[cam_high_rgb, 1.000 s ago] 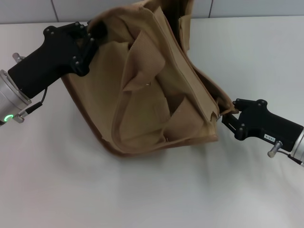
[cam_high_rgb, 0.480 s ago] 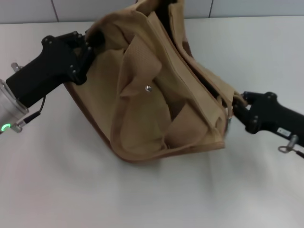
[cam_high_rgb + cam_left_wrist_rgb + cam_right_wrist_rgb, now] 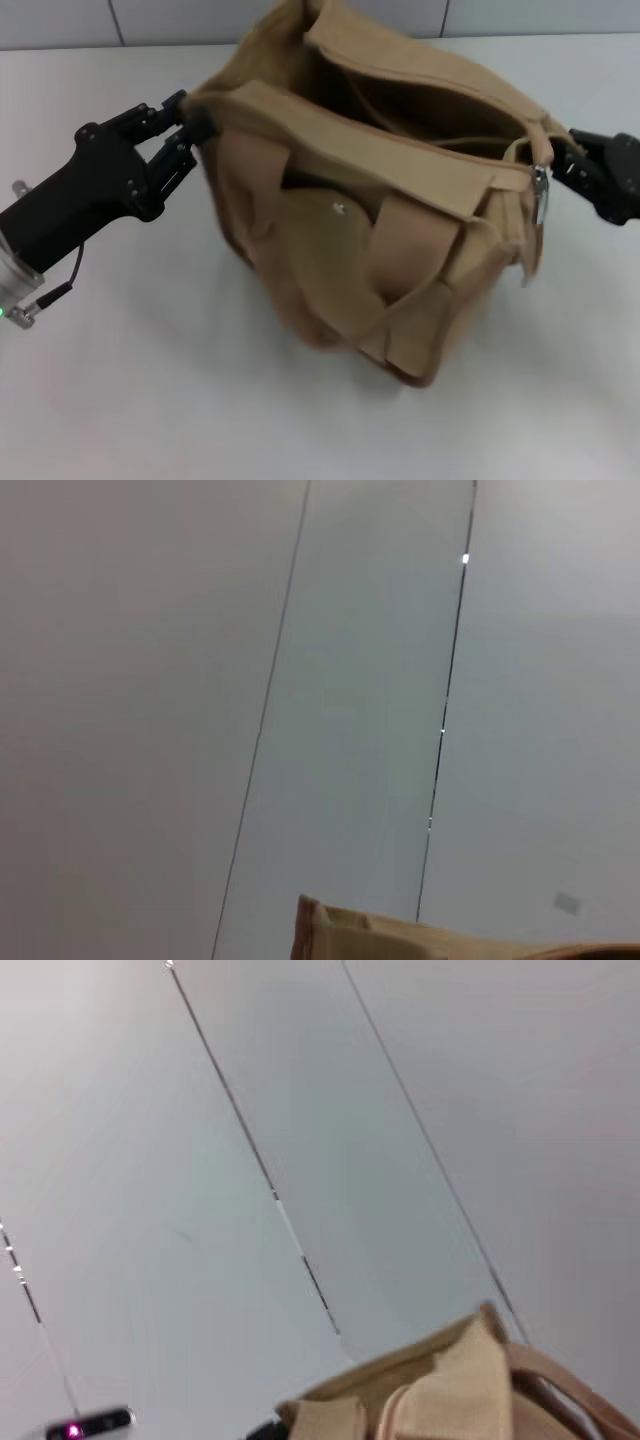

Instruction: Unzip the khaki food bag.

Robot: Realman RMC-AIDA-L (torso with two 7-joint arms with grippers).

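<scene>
We pinch the khaki food bag (image 3: 400, 220) mid-table: left gripper (image 3: 192, 128) clamped on its nine-o'clock corner, right gripper (image 3: 556, 170) on its three-o'clock end by the zipper pull (image 3: 541, 196). Fabric could slip free.

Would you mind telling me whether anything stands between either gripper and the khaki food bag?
Nothing visible does. The left gripper pinches the khaki food bag at its left top corner, and the right gripper is at the metal zipper pull on the bag's right end.
</scene>
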